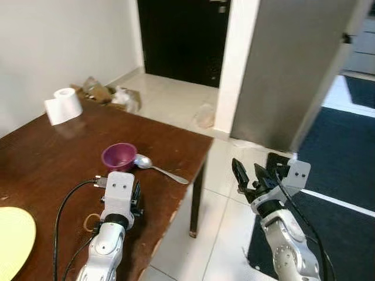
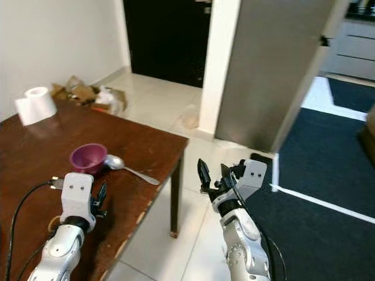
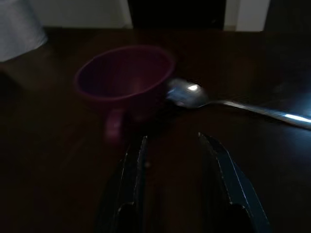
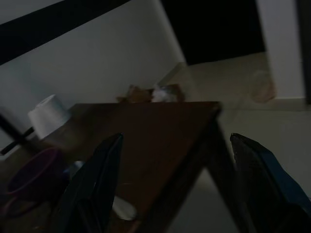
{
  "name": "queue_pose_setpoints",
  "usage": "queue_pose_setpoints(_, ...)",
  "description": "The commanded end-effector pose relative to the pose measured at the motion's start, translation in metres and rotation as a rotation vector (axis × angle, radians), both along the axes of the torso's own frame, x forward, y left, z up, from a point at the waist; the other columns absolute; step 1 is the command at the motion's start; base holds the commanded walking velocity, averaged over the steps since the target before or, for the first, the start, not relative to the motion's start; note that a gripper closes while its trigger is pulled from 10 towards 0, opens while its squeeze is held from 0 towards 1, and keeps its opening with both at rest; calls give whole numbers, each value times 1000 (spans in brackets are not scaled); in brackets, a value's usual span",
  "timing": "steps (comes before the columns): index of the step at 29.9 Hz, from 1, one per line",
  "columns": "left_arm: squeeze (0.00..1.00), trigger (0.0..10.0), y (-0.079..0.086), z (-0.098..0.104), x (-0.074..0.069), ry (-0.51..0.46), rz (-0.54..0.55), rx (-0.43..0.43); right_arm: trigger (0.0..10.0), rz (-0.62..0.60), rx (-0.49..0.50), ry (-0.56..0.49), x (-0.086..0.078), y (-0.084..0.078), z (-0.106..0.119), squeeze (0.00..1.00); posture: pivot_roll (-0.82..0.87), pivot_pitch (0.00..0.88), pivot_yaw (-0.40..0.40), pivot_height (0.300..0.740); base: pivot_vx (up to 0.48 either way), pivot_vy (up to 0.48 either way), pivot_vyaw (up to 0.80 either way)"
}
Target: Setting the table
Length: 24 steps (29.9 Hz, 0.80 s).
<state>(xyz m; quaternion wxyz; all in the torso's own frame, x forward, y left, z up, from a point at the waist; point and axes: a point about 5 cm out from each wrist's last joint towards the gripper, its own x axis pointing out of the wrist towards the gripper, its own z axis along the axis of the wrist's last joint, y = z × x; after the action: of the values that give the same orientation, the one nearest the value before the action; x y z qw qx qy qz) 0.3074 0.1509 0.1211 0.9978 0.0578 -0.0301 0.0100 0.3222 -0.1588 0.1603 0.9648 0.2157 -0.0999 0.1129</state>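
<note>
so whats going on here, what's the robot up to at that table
The robot stands at the corner of a dark brown wooden table, setting it. Its left gripper hovers open just short of a small purple plastic cup, holding nothing. A silver metal spoon lies against the cup's side. A white paper roll sits at the far edge, a pale yellow plate at the near one. The right gripper is open, raised off the table over the floor.
</note>
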Motion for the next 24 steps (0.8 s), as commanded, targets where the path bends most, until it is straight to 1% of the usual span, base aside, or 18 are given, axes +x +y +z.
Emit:
queue_pose_setpoints(1,0,10000,2,-3,-2,19,6,15,10000,25,6,4,-1,3,0,455,-8,48,47,740,0,0,781)
queue_pose_setpoints(4,0,10000,3,-3,-2,20,6,16,10000,37,3,2,-2,4,1,443,-8,48,47,740,0,0,788)
queue_pose_setpoints(5,0,10000,3,-3,-2,20,6,16,10000,41,1,2,-2,5,2,431,-8,48,47,740,0,0,781)
queue_pose_setpoints(6,0,10000,3,-3,-2,21,6,17,10000,43,0,1,-2,5,2,384,-8,48,47,740,0,0,788)
queue_pose_setpoints(7,0,10000,2,-3,-2,21,5,17,10000,44,0,1,-2,5,2,384,-8,48,47,740,0,0,788)
queue_pose_setpoints(8,0,10000,3,-3,-2,21,5,17,10000,44,-1,1,-2,5,2,0,-7,50,50,740,0,0,788)
queue_pose_setpoints(24,0,10000,3,-3,-1,23,0,21,10000,23,-14,17,-2,0,1,0,-8,50,54,740,0,0,787)
